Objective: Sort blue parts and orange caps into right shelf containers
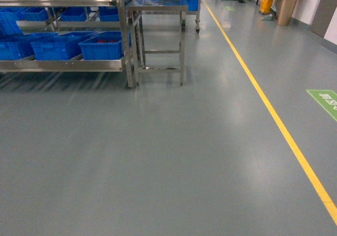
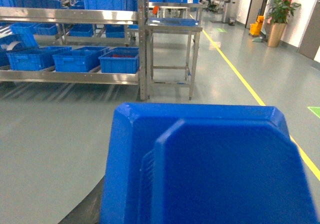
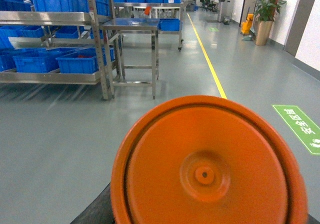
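Blue part filling left wrist view, orange cap filling right, shelf crates far ahead; both pincers closed on their parts.

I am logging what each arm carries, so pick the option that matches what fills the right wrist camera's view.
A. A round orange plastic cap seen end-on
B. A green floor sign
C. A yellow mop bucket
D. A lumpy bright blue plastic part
A: a round orange plastic cap, seen end-on with a small raised centre, fills the lower part of the right wrist view; the claw itself is hidden behind it.
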